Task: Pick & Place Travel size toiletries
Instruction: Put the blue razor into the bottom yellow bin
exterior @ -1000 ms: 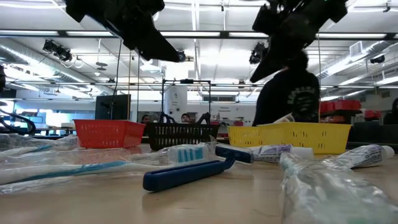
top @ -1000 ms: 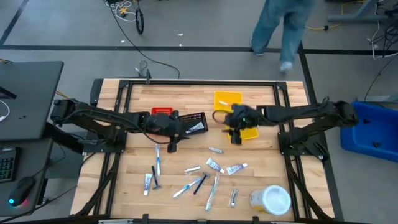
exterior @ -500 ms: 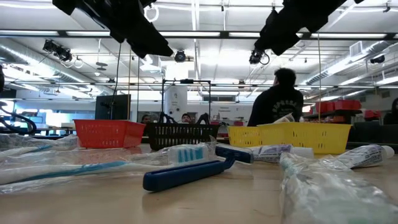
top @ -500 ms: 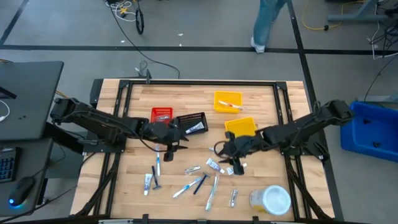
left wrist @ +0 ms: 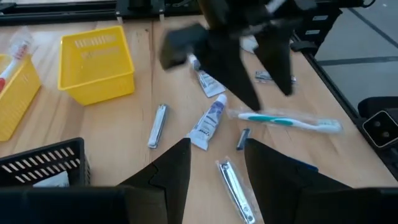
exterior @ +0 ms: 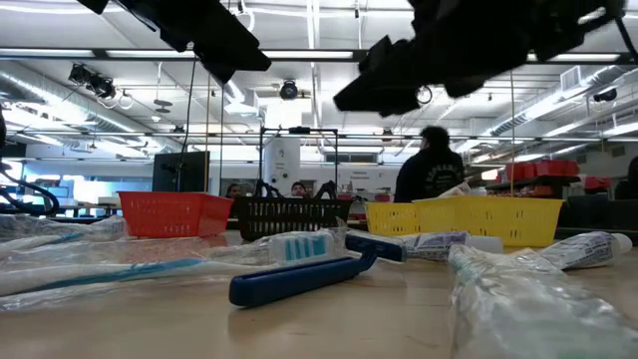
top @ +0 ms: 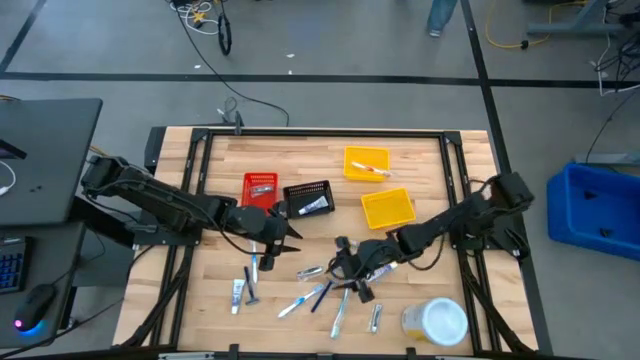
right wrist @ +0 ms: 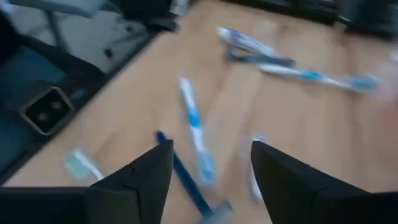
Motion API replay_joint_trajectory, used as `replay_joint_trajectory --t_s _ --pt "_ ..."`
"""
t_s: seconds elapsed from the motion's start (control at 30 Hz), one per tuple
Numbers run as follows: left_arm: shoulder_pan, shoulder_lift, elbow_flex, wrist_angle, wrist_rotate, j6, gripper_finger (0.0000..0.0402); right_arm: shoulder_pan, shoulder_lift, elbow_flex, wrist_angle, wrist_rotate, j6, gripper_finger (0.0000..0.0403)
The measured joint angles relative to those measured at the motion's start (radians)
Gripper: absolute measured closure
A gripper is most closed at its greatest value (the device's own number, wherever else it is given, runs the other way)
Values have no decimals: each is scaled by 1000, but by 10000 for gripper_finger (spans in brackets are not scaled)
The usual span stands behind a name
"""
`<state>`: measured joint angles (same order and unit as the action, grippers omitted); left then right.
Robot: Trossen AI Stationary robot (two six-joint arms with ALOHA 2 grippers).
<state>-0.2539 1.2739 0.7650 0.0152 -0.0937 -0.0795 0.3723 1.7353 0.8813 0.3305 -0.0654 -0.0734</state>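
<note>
The travel size toiletries lie scattered flat on the wooden table [top: 215, 290]: white-and-blue tubes [top: 345, 265], toothbrushes [top: 340, 310], a blue razor [exterior: 299, 279] and silvery nail clippers. My left gripper [top: 272, 252] hovers open over the left part of the scatter, above a wrapped toothbrush [top: 253, 266]. In its wrist view the open left gripper [left wrist: 214, 168] stands over a tube [left wrist: 208, 121] and a nail clipper. My right gripper [top: 355, 283] is open over the middle of the scatter; the blurred right wrist view looks past it [right wrist: 208, 168] at a toothbrush [right wrist: 196, 130].
A red bin [top: 260, 185], a black bin [top: 308, 197] and two yellow bins [top: 366, 163] [top: 388, 207] stand on the far half of the table. A big jar with a white lid [top: 435, 320] stands at the near right corner. A person [exterior: 434, 170] is in the room beyond.
My right gripper has swung from beside the nearer yellow bin toward the table's near edge and left, coming down over the scattered toiletries. My left gripper has drifted a little toward the near edge. The toiletries have stayed where they were.
</note>
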Motion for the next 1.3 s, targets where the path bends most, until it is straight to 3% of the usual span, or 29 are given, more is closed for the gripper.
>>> replay_joint_trajectory --t_s 0.13,0.37,0.7,0.9,1.3 --pt "0 0 0 -1 -1 -31 243 13 109 83 -25 -26 -35 178" --pt "0 0 0 -2 1 -56 243 35 216 234 -162 -96 -105 219" --pt "0 0 0 -7 8 -40 243 42 250 239 -171 -94 -93 264" --pt "0 0 0 -10 8 -34 243 38 309 238 -171 -93 -99 260" --pt "0 0 0 -9 8 6 243 -1 311 238 -169 -67 -100 262"
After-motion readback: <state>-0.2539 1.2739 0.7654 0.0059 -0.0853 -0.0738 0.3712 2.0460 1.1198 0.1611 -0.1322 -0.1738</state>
